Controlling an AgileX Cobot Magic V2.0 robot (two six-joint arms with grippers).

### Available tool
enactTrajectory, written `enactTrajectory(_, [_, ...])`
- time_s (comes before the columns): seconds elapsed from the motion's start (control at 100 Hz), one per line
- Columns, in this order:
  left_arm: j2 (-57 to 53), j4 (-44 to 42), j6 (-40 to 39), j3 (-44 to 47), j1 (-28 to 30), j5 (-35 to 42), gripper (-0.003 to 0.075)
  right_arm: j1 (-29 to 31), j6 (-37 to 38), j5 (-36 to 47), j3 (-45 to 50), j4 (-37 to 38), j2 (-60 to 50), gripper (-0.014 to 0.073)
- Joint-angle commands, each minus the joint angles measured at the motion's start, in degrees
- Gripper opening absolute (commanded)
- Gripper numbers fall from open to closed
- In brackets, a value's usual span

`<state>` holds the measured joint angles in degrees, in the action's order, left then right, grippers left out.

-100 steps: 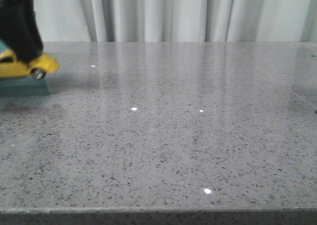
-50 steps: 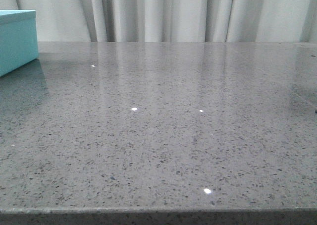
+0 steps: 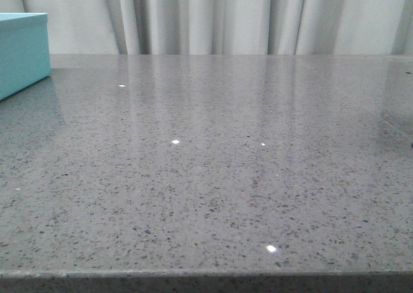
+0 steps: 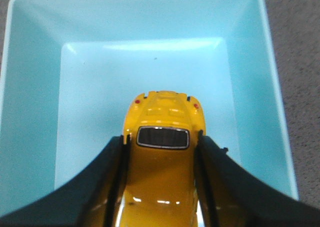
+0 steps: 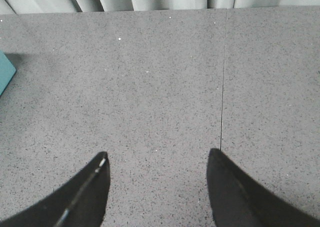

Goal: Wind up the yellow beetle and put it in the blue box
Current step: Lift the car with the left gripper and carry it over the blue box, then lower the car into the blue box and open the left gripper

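Observation:
In the left wrist view my left gripper (image 4: 161, 137) is shut on the yellow beetle (image 4: 162, 137). Its black fingers (image 4: 107, 182) press both sides of the car. The car hangs over the open inside of the blue box (image 4: 40, 62), above its pale floor. In the front view only a corner of the blue box (image 3: 22, 51) shows at the far left edge; the car and the left gripper are out of that view. My right gripper (image 5: 157, 159) is open and empty above bare table.
The grey speckled table (image 3: 226, 164) runs to a front edge near the camera. White curtains (image 3: 226, 15) hang behind it. A thin seam (image 5: 222, 77) crosses the tabletop in the right wrist view, where a box corner (image 5: 5, 72) shows too.
Earlier the left gripper held the beetle in front of the box at the front view's left edge. It has moved left out of that view, uncovering the box corner.

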<state>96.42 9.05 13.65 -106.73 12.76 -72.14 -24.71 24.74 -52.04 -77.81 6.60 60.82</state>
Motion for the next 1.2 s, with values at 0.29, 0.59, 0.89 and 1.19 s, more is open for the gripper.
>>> enactTrajectory(0.29, [5.88, -1.73, -1.03, 2.87, 0.06, 2.56, 0.0092, -0.04, -0.4, 4.37, -1.25, 0.42, -1.07, 0.0435])
enactTrajectory(0.59, [10.72, -1.84, -1.26, 2.87, -0.07, 2.69, 0.0102, -0.04, -0.4, 5.59, -1.25, 0.42, -1.07, 0.0435])
enactTrajectory(0.89, [10.96, -1.84, -1.26, 2.87, -0.07, 2.59, 0.03, -0.04, -0.4, 5.76, -1.25, 0.42, -1.07, 0.0435])
enactTrajectory(1.19, [10.76, -1.68, -2.14, 2.75, -0.07, 1.97, 0.0395, -0.04, -0.4, 7.33, -1.25, 0.42, -1.07, 0.0435])
